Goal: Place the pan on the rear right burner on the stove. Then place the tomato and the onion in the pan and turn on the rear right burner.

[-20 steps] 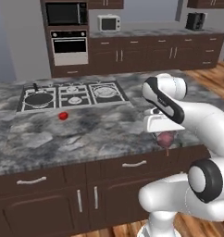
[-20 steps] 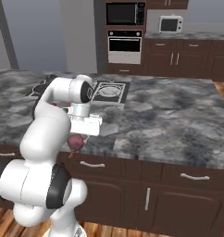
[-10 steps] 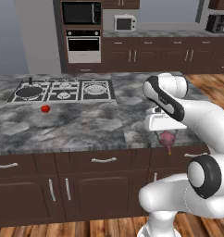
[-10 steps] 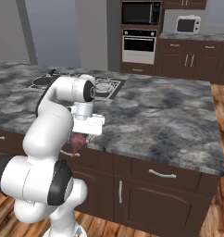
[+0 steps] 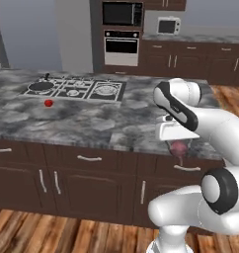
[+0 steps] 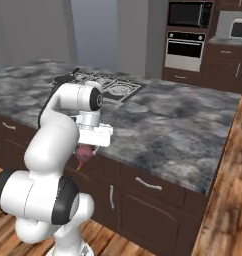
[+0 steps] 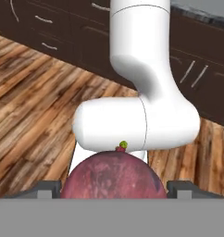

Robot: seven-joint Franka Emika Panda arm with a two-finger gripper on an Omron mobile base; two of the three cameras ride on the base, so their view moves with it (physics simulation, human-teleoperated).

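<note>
Onion (image 7: 115,176) in transit: the maroon ball sits clamped between the two dark tips of the claw (image 5: 179,148), which hangs off the near right edge of the counter (image 5: 116,126), over the drawer fronts (jaws stand wide, the onion filling the gap). Further in, the tomato (image 5: 48,103) lies loose on the counter just in front of the stove (image 5: 74,90). The pan (image 5: 41,86) rests on the far left grate, which looks like the burner meant. Step in hand, by my reading: delivering the onion. Next: a long carry left and far, then release over the pan.
</note>
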